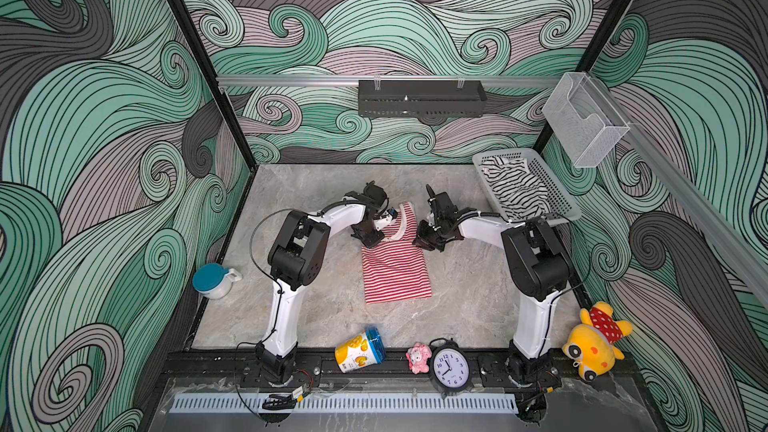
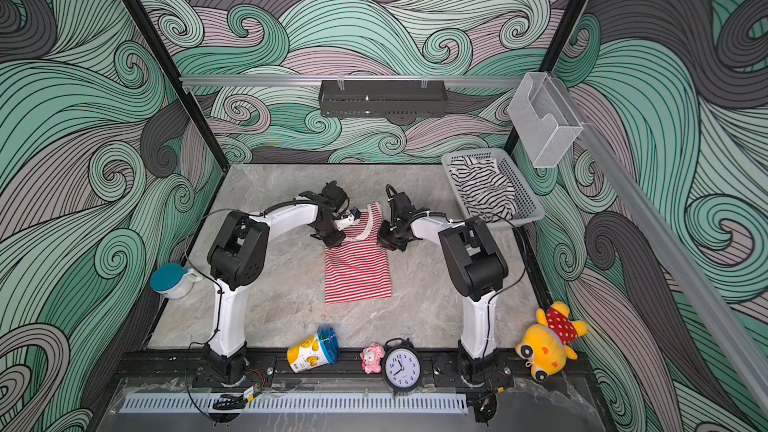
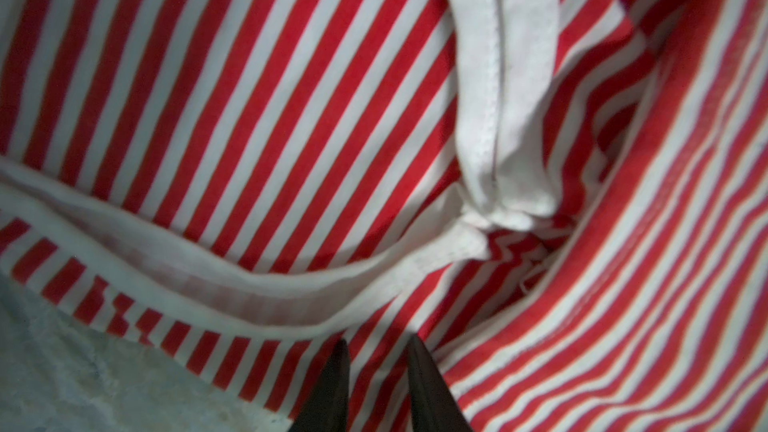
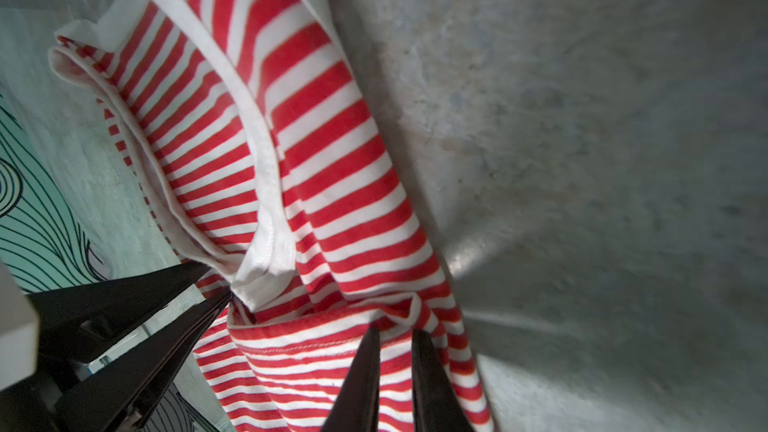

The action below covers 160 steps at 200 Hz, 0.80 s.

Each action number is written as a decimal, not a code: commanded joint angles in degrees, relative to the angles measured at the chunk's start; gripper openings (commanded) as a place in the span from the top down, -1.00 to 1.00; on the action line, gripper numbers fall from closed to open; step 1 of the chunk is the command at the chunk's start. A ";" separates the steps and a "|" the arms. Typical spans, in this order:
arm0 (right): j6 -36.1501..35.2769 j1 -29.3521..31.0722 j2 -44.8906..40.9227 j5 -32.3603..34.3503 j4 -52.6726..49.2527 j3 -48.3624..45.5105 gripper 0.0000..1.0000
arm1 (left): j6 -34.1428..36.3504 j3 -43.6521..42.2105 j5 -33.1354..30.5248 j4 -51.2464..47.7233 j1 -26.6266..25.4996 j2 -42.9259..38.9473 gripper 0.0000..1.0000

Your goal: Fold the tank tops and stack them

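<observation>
The red-and-white tank top (image 1: 395,272) (image 2: 357,276) lies mid-table, its lower part flat and its strap end raised between the two grippers. My left gripper (image 1: 369,239) (image 2: 332,238) (image 3: 378,342) is part open over the striped cloth beside the cream trim. In the right wrist view the left gripper's fingers (image 4: 166,305) are parted beside that trim. My right gripper (image 1: 427,242) (image 2: 389,241) (image 4: 395,332) is shut on a bunched fold of the same top (image 4: 332,160). The black-and-white tank top (image 1: 511,193) (image 2: 482,191) lies crumpled in the grey basket (image 1: 561,197) (image 2: 525,197) at the back right.
A teal-lidded white jug (image 1: 212,280) stands at the left edge. Along the front edge are a tipped yellow can (image 1: 359,349), a pink figure (image 1: 417,357), a black alarm clock (image 1: 451,367) and a yellow plush toy (image 1: 594,342). A black shelf (image 1: 422,97) hangs on the back wall.
</observation>
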 commanded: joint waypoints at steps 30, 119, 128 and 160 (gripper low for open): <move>-1.20 0.50 -6.67 4.57 -4.48 -1.35 0.62 | -1.86 -0.36 -2.63 0.16 0.40 -4.96 0.43; 1.69 8.07 3.15 -3.55 2.81 7.79 0.60 | -0.64 -9.38 -3.44 1.34 2.21 -14.86 0.42; 2.25 8.28 4.43 -4.37 3.89 8.60 0.61 | -0.55 -10.15 -3.21 1.46 2.33 -14.74 0.42; 4.15 8.39 7.68 -6.22 6.42 9.73 0.62 | -0.59 -11.46 -2.63 2.74 2.63 -13.90 0.42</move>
